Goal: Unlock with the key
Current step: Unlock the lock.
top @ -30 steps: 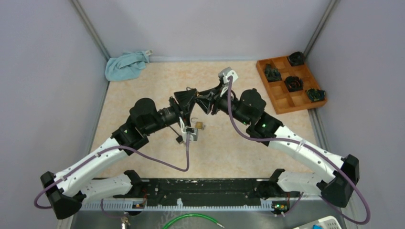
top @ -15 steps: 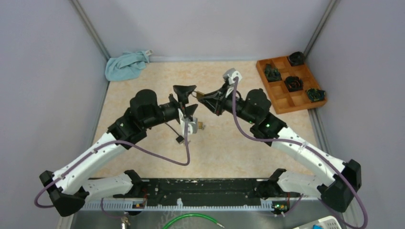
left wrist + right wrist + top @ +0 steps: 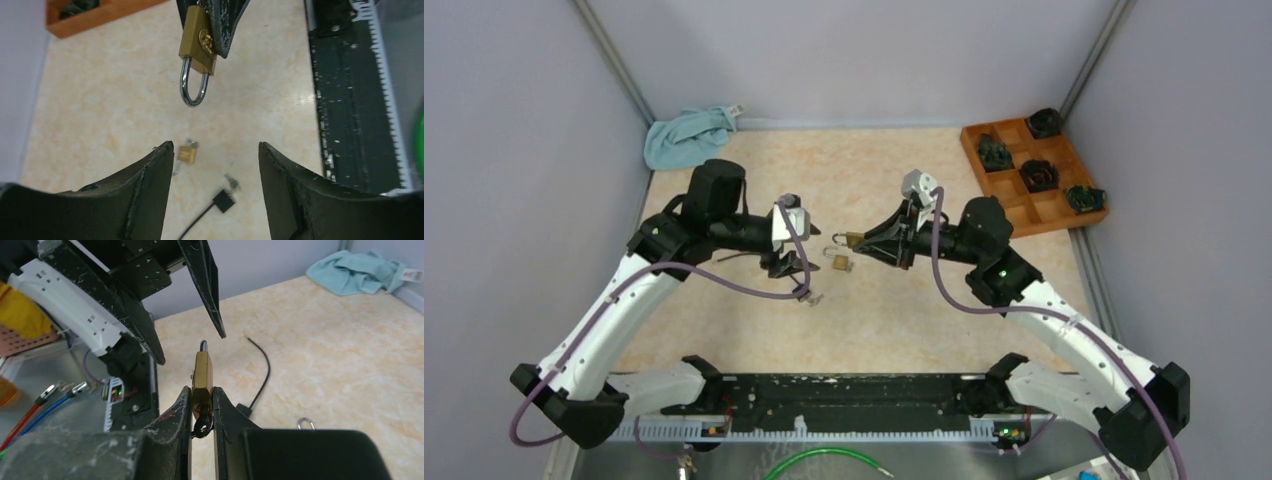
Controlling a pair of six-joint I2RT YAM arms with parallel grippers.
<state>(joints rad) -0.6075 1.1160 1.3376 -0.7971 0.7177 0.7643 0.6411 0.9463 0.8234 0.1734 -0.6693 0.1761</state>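
My right gripper [image 3: 862,242] is shut on a brass padlock [image 3: 850,240], its steel shackle pointing at the left gripper. In the right wrist view the padlock [image 3: 202,374] stands edge-on between the fingers [image 3: 181,407], with a dark piece at its lower end. In the left wrist view it [image 3: 196,37] hangs at the top. My left gripper [image 3: 796,237] is open and empty, a short way left of the padlock; its jaws stand wide apart [image 3: 215,150]. A key [image 3: 231,182] with a black tag [image 3: 223,200] and thin cord lies on the table below it.
A second small brass padlock [image 3: 839,263] lies on the table between the grippers, also in the left wrist view [image 3: 186,154]. A wooden compartment tray [image 3: 1014,215] with dark items sits at the back right. A blue cloth [image 3: 686,137] lies at the back left.
The two grippers were close together at mid-table. They have drawn apart: the left swung left and now faces right, open, and the right moved right with the padlock.
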